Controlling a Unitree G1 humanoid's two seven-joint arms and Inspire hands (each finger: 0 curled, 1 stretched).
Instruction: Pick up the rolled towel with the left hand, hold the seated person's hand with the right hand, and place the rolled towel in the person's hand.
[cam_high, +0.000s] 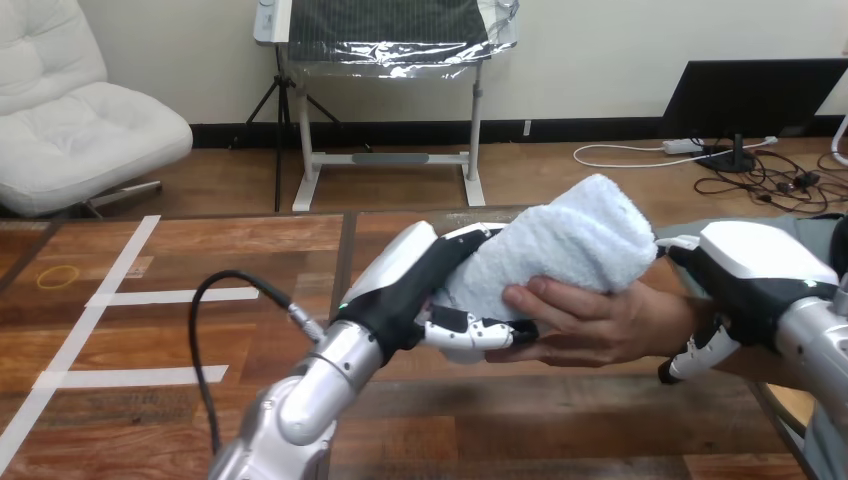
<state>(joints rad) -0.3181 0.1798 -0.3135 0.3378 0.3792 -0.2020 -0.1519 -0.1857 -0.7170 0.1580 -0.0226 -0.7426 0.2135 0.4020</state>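
Observation:
A white rolled towel is held above the middle of the wooden table. My left hand grips its left end, with the thumb curled beneath it. The person's hand reaches in from the right and cups the towel from below, its fingers lying on the towel's front. My right hand sits over the person's wrist, and its thumb curls down around the wrist's near side.
White tape lines cross the table's left part, and a small yellow ring lies near its left edge. A black cable loops up beside my left forearm.

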